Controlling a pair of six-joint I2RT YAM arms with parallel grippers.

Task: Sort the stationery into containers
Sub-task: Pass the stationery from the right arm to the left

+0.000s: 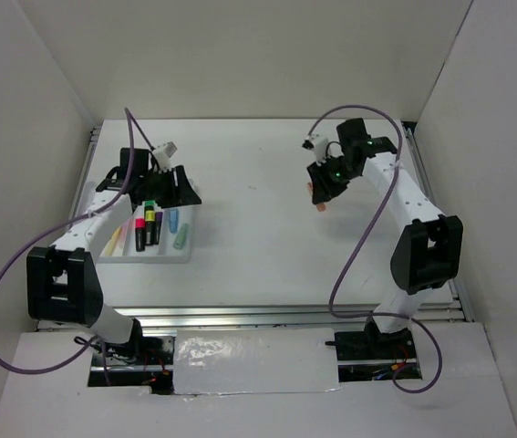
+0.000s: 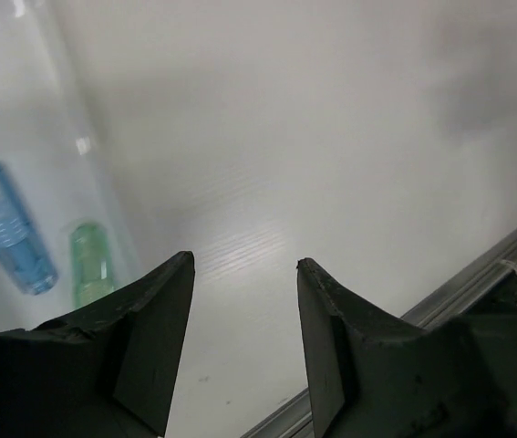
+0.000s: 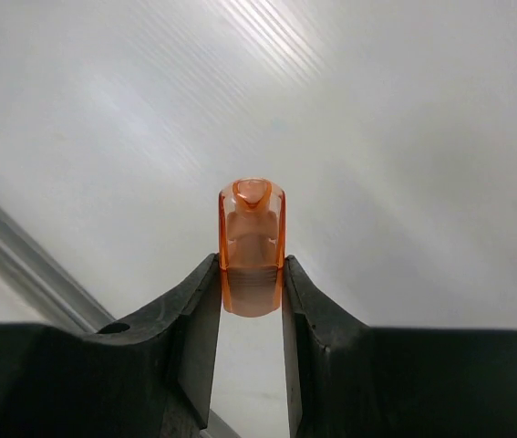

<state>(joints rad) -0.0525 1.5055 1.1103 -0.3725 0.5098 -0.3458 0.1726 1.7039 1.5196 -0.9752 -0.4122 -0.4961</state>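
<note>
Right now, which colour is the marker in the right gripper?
The marker is orange; the right wrist view shows it best.

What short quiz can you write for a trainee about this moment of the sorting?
1. True or false: the right gripper is shut on an orange highlighter.
2. Choose one. The left gripper is: A) open and empty; B) holding a black marker; C) gripping a cable.
3. Fill the gap: the blue pen and the mint pen lie in the white ___.

Key: 1 true; 2 A; 3 tray.
</note>
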